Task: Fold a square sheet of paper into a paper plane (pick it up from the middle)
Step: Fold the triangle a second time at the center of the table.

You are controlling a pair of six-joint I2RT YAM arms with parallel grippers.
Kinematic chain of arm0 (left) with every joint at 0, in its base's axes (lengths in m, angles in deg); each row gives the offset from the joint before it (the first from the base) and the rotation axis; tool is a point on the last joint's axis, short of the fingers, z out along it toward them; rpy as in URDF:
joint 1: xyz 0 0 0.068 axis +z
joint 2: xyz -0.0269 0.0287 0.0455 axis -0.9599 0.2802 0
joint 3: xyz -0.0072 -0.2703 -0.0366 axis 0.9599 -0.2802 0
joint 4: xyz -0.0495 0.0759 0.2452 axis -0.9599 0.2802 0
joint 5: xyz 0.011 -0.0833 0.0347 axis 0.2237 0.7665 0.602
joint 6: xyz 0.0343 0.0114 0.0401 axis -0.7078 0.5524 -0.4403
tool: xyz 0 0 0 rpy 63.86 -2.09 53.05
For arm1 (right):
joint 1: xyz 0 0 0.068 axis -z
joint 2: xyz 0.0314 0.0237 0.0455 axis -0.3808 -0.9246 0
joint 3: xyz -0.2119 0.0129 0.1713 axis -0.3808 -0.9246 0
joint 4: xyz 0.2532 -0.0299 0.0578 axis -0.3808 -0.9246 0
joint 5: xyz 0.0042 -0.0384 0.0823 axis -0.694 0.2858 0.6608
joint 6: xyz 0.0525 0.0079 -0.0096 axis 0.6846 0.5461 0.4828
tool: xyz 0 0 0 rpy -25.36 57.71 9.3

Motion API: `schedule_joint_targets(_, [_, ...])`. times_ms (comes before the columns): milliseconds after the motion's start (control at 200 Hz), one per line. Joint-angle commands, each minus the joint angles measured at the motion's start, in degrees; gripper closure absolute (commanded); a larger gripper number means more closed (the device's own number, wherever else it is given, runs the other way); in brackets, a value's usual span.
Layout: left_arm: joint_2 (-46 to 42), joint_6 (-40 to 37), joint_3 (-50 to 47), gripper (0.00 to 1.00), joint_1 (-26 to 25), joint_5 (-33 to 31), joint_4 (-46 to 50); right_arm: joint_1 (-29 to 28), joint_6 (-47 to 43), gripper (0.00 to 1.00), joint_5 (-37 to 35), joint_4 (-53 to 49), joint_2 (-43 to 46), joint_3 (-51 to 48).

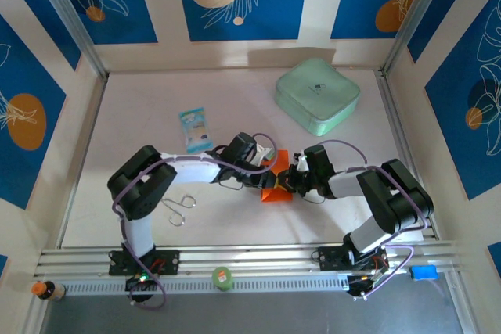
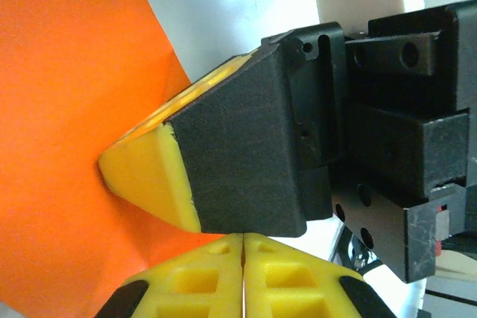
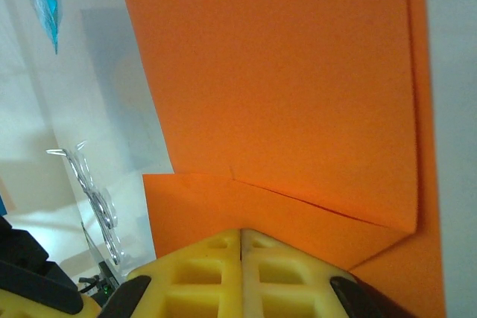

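The orange sheet of paper (image 1: pixel 276 186) lies partly folded on the table between my two grippers. In the right wrist view the paper (image 3: pixel 283 72) shows a folded flap with a slanted crease just ahead of my fingertips. My right gripper (image 3: pixel 241 233) is shut, its tips resting on the paper. My left gripper (image 2: pixel 244 237) is also shut, its tips at the paper's edge (image 2: pixel 67 109). A yellow finger (image 2: pixel 141 173) of the right gripper presses on the sheet just ahead of it. From above, the left gripper (image 1: pixel 268 172) and right gripper (image 1: pixel 291 183) meet over the sheet.
A mint-green box (image 1: pixel 317 95) stands at the back right. A blue-and-white packet (image 1: pixel 196 129) lies left of the grippers, and a metal wire hook (image 1: pixel 178 207) lies nearer the front left. The table's front rail (image 1: pixel 250 260) runs beneath the arm bases.
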Motion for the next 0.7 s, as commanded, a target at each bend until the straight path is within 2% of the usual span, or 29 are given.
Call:
schedule_joint_targets(0, [2.6, 0.6, 1.9, 0.90, -0.6, 4.1, 1.5, 0.2, -1.3, 1.00, -3.2, -6.1, -0.5, -1.2])
schedule_joint_targets(200, [3.2, -0.8, 2.1, 0.90, -1.0, 3.3, 4.1, 0.2, -1.3, 1.00, -3.3, -6.6, -0.5, -1.1])
schedule_joint_targets(400, [-1.0, -1.1, -0.7, 1.00, -0.9, -2.4, 4.5, 0.2, -1.3, 1.00, -3.7, -7.0, -0.1, -1.0])
schedule_joint_targets(695, [0.4, -0.7, 0.0, 1.00, -0.9, -1.2, 3.5, 0.2, -1.5, 1.00, -3.6, -7.2, 0.2, -1.1])
